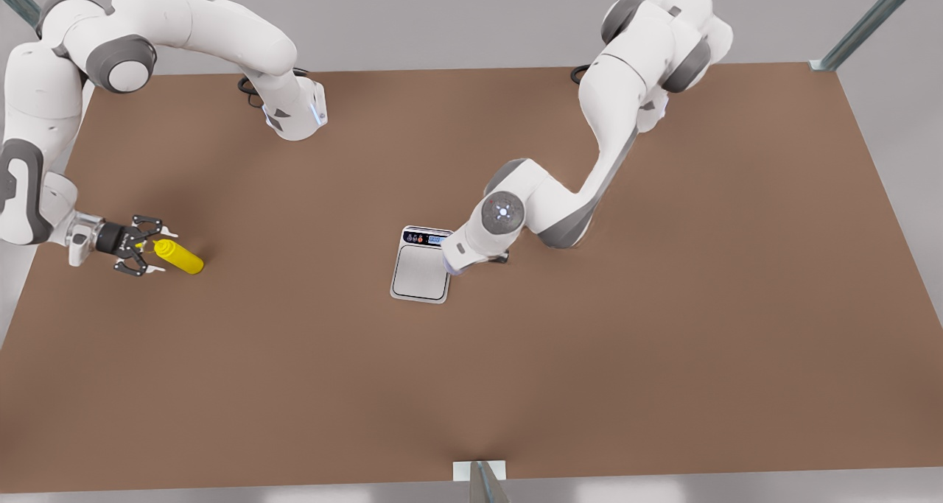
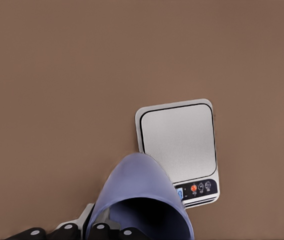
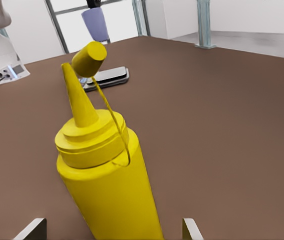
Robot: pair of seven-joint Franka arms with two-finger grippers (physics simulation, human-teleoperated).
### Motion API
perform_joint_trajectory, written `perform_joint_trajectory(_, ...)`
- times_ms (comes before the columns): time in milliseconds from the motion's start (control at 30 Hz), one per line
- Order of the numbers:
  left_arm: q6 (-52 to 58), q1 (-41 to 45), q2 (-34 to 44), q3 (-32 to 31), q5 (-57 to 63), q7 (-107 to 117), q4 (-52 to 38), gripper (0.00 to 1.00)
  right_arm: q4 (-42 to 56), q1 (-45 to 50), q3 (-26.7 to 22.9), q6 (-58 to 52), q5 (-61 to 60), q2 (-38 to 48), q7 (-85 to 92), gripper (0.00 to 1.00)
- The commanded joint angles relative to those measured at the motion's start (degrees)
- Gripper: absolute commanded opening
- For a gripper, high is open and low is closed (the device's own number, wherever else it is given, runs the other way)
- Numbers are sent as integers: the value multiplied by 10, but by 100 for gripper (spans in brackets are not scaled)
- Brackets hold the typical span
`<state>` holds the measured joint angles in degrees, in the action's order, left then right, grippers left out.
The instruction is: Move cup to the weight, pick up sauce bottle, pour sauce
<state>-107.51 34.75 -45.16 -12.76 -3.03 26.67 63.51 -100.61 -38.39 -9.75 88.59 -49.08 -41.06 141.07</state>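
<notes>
Front view: the small bright yellow squeeze bottle with pointed nozzle (image 1: 179,256) stands on the brown table (image 1: 663,304) at the front view's left, with the right gripper (image 1: 146,246) spread wide around its upper part, fingers either side, apparently not yet touching. Right wrist view confirms: bottle body (image 3: 106,185) sits between two pale fingertips (image 3: 31,229) with a clear gap each side; the tethered cap hangs open beside the nozzle.

The left arm reaches to mid-table, its wrist over the flat silver-grey digital scale with black button panel (image 1: 421,271). Left wrist view: left gripper (image 2: 89,232) carries the plain lavender-blue tapered cup (image 2: 139,202); only the finger bases show under the cup, so exact closure is unclear, but the cup is held aloft. In this view the cup hangs over the scale's panel end (image 2: 179,145) rather than over the steel plate.

Judgement: cup transfer unfinished; bottle grasp pending.

Risks:
- Releasing the cup here may land it on the panel edge or off the plate, tipping it.
- The right gripper closing off-centre could push the bottle over.
- Cap already open: squeezing hard on grasp could spill sauce early.
</notes>
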Motion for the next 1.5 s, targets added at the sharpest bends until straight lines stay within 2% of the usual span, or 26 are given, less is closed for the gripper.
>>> perform_joint_trajectory(0,-23,33,-32,-2,-5,511,-46,21,0,2,1,0,-12,-3,163,100)
perform_joint_trajectory(67,-51,58,-70,12,-4,515,-86,21,0,3,3,0,-22,-7,163,100)
perform_joint_trajectory(167,-125,75,-87,28,-4,525,-88,21,0,6,3,3,-26,-11,163,100)
perform_joint_trajectory(233,-127,90,-94,43,-4,523,-87,21,0,13,3,3,-39,-17,164,100)
perform_joint_trajectory(700,-99,99,-119,43,-3,524,-81,21,-2,27,3,3,-60,-28,164,100)
perform_joint_trajectory(733,-93,99,-119,43,-3,524,-81,29,-5,27,3,3,-60,-28,164,99)
perform_joint_trajectory(767,-88,99,-119,43,-2,524,-82,55,-5,28,4,3,-60,-28,164,99)
perform_joint_trajectory(800,-87,99,-119,43,-1,524,-82,66,-5,28,5,1,-60,-28,163,99)
perform_joint_trajectory(900,-84,99,-116,43,0,524,-82,88,-8,28,5,-3,-61,-28,163,98)
perform_joint_trajectory(933,-76,99,-114,43,-1,524,-83,99,-8,28,6,-3,-61,-28,163,93)
perform_joint_trajectory(967,-68,99,-114,42,-1,525,-83,100,-9,28,6,-3,-61,-28,163,87)
perform_joint_trajectory(1000,-64,99,-113,41,-1,525,-85,100,-9,28,6,-3,-61,-28,163,77)
perform_joint_trajectory(1033,-55,98,-107,41,-2,526,-85,100,-9,28,6,-3,-61,-28,163,73)
perform_joint_trajectory(1067,-26,96,-90,41,-3,526,-86,100,-9,28,7,-3,-61,-28,163,70)
perform_joint_trajectory(1133,121,65,12,41,-29,523,-87,100,-9,28,7,-8,-61,-28,163,68)
perform_joint_trajectory(1200,258,-12,92,41,-27,494,-87,100,-9,28,7,-17,-61,-28,162,68)
perform_joint_trajectory(1267,394,-127,139,41,42,220,-86,100,-5,30,7,-23,-61,-25,156,68)
perform_joint_trajectory(1333,410,-213,139,41,137,-78,-87,100,-2,45,7,-25,-66,-19,150,68)
perform_joint_trajectory(1367,368,-245,186,53,137,-223,-8,100,0,57,7,-25,-66,-13,136,68)
perform_joint_trajectory(1400,249,-276,300,53,132,-303,174,100,2,65,6,-25,-67,-10,125,67)
perform_joint_trajectory(1433,192,-273,371,49,127,-302,259,100,3,66,6,-22,-67,-10,125,52)
perform_joint_trajectory(1467,212,-274,368,49,97,-283,257,100,5,66,6,-24,-66,-10,126,46)
